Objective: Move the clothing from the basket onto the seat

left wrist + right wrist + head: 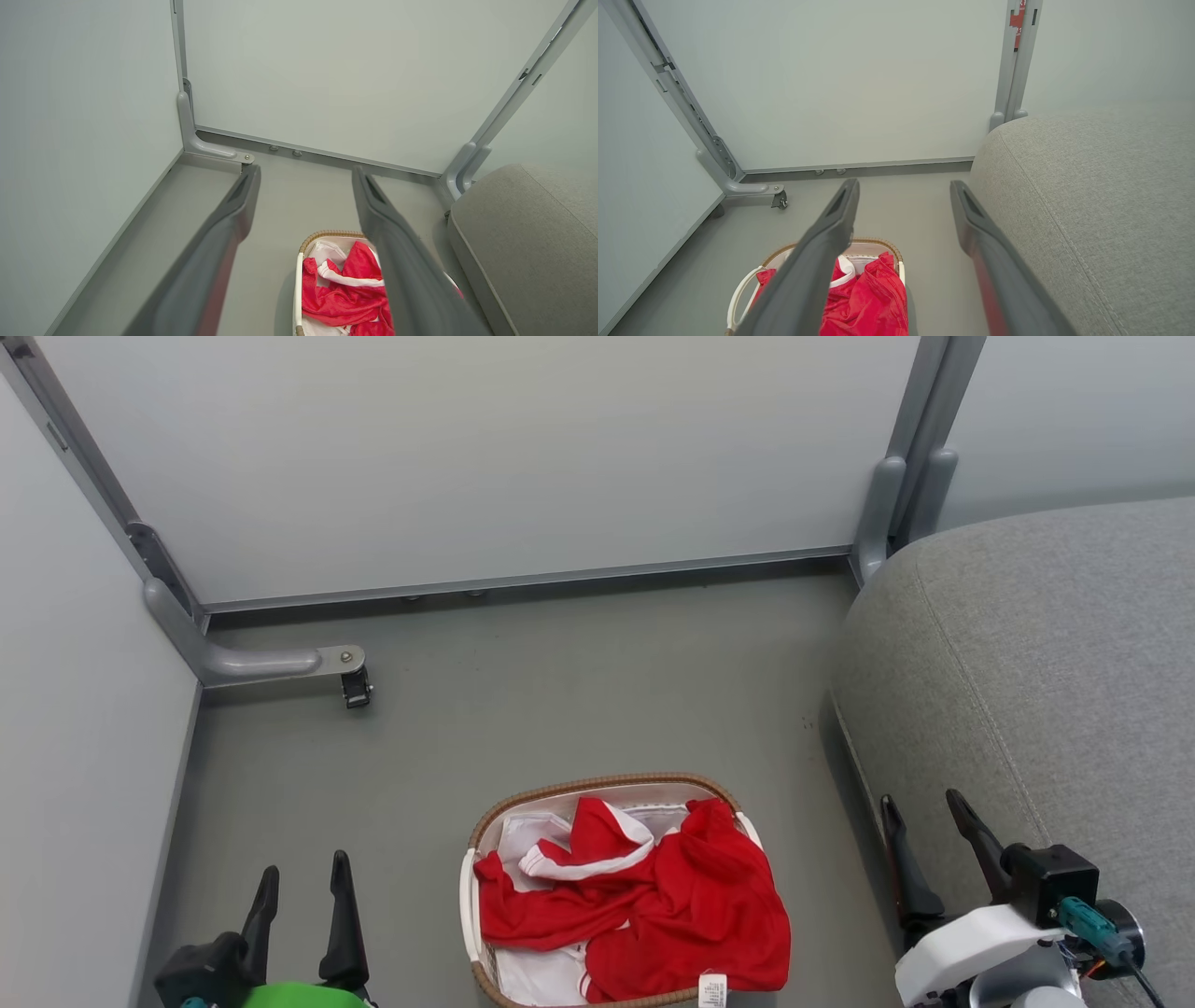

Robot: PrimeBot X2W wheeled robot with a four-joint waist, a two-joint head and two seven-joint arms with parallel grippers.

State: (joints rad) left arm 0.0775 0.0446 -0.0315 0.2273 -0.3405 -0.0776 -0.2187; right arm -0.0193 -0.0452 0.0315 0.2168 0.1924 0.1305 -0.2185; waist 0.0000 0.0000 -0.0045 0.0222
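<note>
Clothing (653, 905) sat heaped in basket (597, 786) on floor (560, 691), seat (1046, 663) just right of it. Left gripper (306, 863) and right gripper (919, 797) both empty, fingers spread wide. White tag (712, 989) at near rim, probably the garment's.

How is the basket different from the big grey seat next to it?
The basket is small; the seat is far bigger. The basket is cream with a brown woven rim; the seat is grey woven fabric with stitched seams. The basket holds red clothing; the part of the seat in view has none on it. Both have rounded edges.
</note>
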